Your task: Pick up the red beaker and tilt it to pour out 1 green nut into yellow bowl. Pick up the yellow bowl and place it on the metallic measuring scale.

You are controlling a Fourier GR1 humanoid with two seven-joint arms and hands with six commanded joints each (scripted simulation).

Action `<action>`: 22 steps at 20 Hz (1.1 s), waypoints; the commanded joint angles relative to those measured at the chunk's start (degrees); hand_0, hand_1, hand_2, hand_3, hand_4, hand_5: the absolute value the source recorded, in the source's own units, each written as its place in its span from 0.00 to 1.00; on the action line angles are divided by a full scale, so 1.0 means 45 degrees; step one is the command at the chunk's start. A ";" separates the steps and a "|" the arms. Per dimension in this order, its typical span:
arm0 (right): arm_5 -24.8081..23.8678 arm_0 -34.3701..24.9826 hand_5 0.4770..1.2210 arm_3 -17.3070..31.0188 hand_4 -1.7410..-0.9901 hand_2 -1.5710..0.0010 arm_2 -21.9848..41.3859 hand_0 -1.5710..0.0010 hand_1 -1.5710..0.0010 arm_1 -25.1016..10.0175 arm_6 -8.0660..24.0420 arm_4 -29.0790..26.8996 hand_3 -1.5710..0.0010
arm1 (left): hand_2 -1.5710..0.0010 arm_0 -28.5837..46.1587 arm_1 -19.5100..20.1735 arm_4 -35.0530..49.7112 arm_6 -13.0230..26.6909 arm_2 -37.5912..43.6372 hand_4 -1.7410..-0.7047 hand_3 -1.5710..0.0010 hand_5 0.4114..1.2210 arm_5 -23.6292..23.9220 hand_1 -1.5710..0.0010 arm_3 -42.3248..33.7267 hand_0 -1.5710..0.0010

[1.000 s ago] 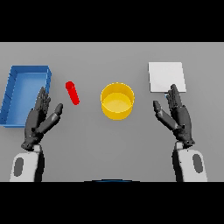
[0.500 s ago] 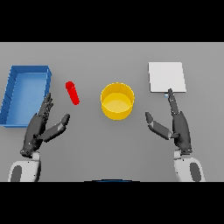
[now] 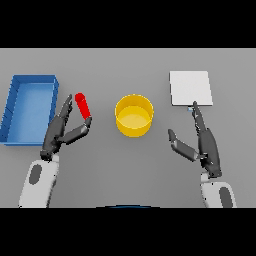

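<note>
The red beaker (image 3: 83,106) stands upright on the grey worktop (image 3: 125,170), its open end up, between the blue bin and the yellow bowl. What it holds cannot be made out. The left hand (image 3: 59,131) is at it: the straight fingers (image 3: 65,107) reach up along the beaker's left side and the thumb comes in by its lower end, close to or touching it, but the hand is not closed round it; the fingers are spread and relaxed.

To the right of the beaker, near the middle of the worktop, stands one yellow bowl (image 3: 134,115), upright and round, with only its yellow inside showing; no nut can be seen in it. Well to the left of the beaker sits one blue bin (image 3: 30,107), a rectangular open tray with nothing visible in it.

On the far right lies one flat pale square plate, the metallic measuring scale (image 3: 190,88), bare on top. The right hand (image 3: 202,142) rests just in front of it, fingers straight and pointing toward the scale's near edge with the fingertip about at that edge, thumb spread out to the left, holding nothing.
</note>
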 commanded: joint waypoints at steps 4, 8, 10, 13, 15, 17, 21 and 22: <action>-0.0058 -0.0034 0.21 0.0174 0.63 1.00 -0.0033 1.00 1.00 -0.0035 -0.0078 0.0082 1.00 | 1.00 -0.1253 0.0049 0.0035 -0.0547 0.0452 0.45 1.00 0.33 0.0128 1.00 0.1671 1.00; -0.0054 -0.0192 0.22 0.0255 0.63 1.00 -0.0130 1.00 1.00 -0.0064 0.0213 0.0009 1.00 | 1.00 -0.2101 -0.0027 0.0038 -0.0726 0.0629 0.43 1.00 0.34 0.0169 1.00 0.2640 1.00; -0.0060 -0.0297 0.22 0.0242 0.62 1.00 -0.0074 1.00 1.00 -0.0013 0.0196 0.0042 1.00 | 1.00 -0.2481 -0.0022 -0.0168 -0.0778 0.0597 0.43 1.00 0.35 0.0261 1.00 0.3135 1.00; -0.0023 0.0041 0.22 -0.0042 0.63 1.00 0.0027 1.00 1.00 0.0021 0.0020 0.0054 1.00 | 1.00 -0.3145 -0.0100 -0.0175 -0.0661 0.0742 0.43 1.00 0.34 0.0394 1.00 0.3749 1.00; -0.0072 -0.0120 0.22 0.0156 0.63 1.00 -0.0066 1.00 1.00 0.0072 0.0278 -0.0018 1.00 | 1.00 -0.3365 -0.0123 -0.0169 -0.0694 0.0789 0.44 1.00 0.34 0.0356 1.00 0.4107 1.00; -0.0113 -0.0048 0.22 0.0125 0.63 1.00 -0.0143 1.00 1.00 0.0023 0.0273 -0.0038 1.00 | 1.00 -0.3450 -0.0183 -0.0114 -0.0903 0.0846 0.43 1.00 0.34 0.0382 1.00 0.4237 1.00; -0.0063 -0.0050 0.22 0.0076 0.64 1.00 -0.0151 1.00 1.00 -0.0122 0.0227 0.0015 1.00 | 1.00 -0.3988 -0.0296 0.0173 -0.1355 0.1181 0.39 1.00 0.35 0.0307 1.00 0.5047 1.00; -0.0152 -0.0139 0.22 0.0070 0.64 1.00 -0.0128 1.00 1.00 -0.0089 0.0330 0.0121 1.00 | 1.00 -0.4042 -0.0325 0.0285 -0.1498 0.1278 0.38 1.00 0.36 0.0283 1.00 0.5130 1.00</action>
